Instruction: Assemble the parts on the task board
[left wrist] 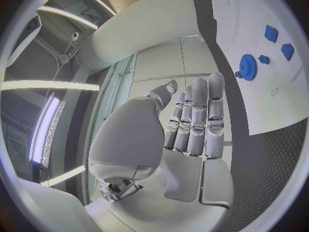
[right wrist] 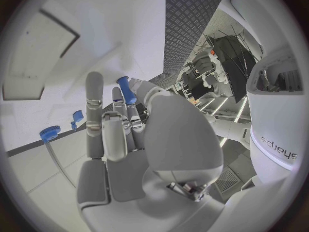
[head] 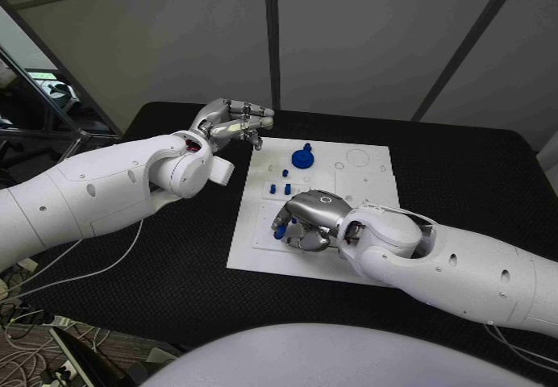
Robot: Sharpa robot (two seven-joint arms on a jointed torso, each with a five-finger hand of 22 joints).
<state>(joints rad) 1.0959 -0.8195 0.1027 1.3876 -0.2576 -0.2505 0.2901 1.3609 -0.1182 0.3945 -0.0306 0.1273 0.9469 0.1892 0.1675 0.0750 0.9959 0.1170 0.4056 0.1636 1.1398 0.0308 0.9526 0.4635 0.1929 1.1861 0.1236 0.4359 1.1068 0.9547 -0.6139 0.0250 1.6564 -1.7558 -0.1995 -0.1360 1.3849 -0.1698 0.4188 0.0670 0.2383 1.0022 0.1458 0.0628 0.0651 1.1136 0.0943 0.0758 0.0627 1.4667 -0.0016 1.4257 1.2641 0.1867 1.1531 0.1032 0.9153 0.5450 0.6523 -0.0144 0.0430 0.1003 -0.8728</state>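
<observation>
The white task board (head: 370,184) lies in the middle of the black table. A blue gear (head: 303,156) (left wrist: 247,67) (right wrist: 49,134) stands near its far edge, and short blue pegs (head: 279,189) (right wrist: 77,116) stand upright just nearer. My right hand (head: 310,222) (right wrist: 122,134) is low over the board's near left part and pinches a blue peg (head: 279,232) (right wrist: 125,90) between thumb and fingers. My left hand (head: 233,121) (left wrist: 193,118) hovers beyond the board's far left corner, its fingers straight and holding nothing.
The board has round holes (head: 358,157) on its far right part. White cables (head: 70,278) trail off the table's left edge. Black table surface (head: 465,177) extends to the right of the board.
</observation>
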